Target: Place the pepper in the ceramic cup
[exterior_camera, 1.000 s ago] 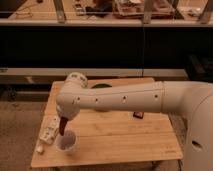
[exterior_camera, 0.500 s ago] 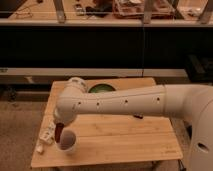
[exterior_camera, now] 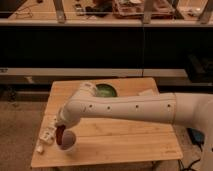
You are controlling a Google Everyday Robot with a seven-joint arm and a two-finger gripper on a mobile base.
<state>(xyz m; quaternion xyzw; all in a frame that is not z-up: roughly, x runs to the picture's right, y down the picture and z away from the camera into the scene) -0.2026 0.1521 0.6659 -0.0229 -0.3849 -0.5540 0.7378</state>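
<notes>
Pincer dropped lower, clamped on slender dark red pepper; tip inside round pale ceramic cup.

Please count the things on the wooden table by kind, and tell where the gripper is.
Ceramic cup: 1
Pepper: 1, dark red, at the gripper, which is right over the cup
Green bowl: 1
White items: about 2, at the left edge
Total: about 5

Arm: smooth white tube, thick, rounded shell
Arm markings: row of small dark dots along its side
Elbow joint: rounded white cap with grey seam
Gripper: white, below the white wrist
</notes>
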